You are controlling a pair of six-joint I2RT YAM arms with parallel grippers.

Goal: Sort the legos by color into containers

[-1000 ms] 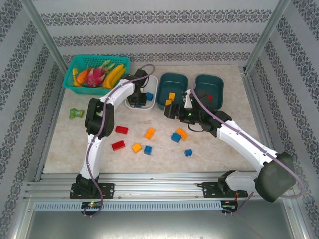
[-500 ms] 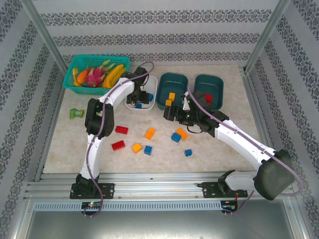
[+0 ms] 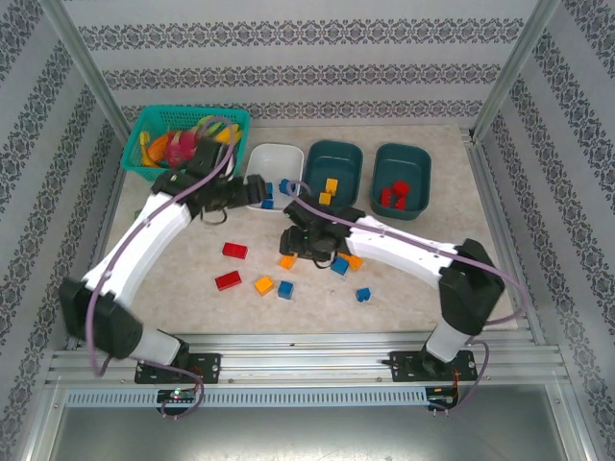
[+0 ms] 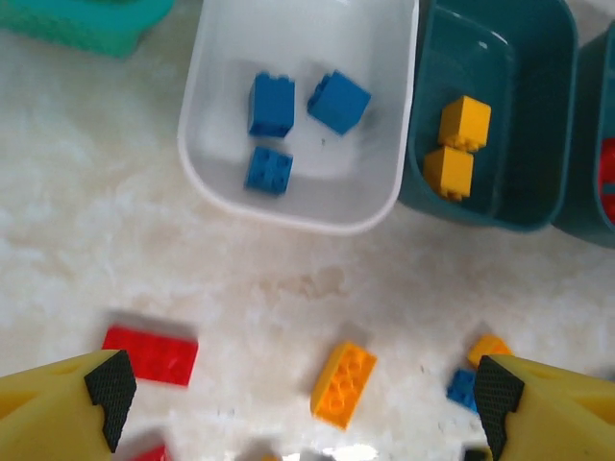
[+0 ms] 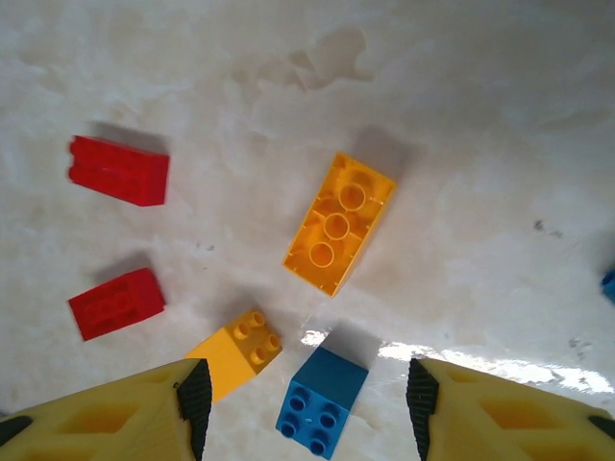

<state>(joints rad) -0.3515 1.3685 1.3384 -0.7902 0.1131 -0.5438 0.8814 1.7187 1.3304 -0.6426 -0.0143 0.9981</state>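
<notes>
Eight legos [image 3: 234,251] lie loose on the table in front of the white tub [image 3: 276,152], and three blue ones sit inside it. Orange and red ones are in the two teal tubs [image 3: 333,154] to its right. The right gripper [image 5: 307,389] hangs over an orange brick in front of the tub, jaws apart, nothing held. An orange cube [image 5: 235,351] sits just beside a blue brick nearby. The left gripper [image 4: 300,399], nearer the tub, is wide apart and empty — the arms are close and could bump.

Bright even light, soft short shadows, glare on tabletop [image 5: 461,351] — left wrist view slightly blurred
</notes>
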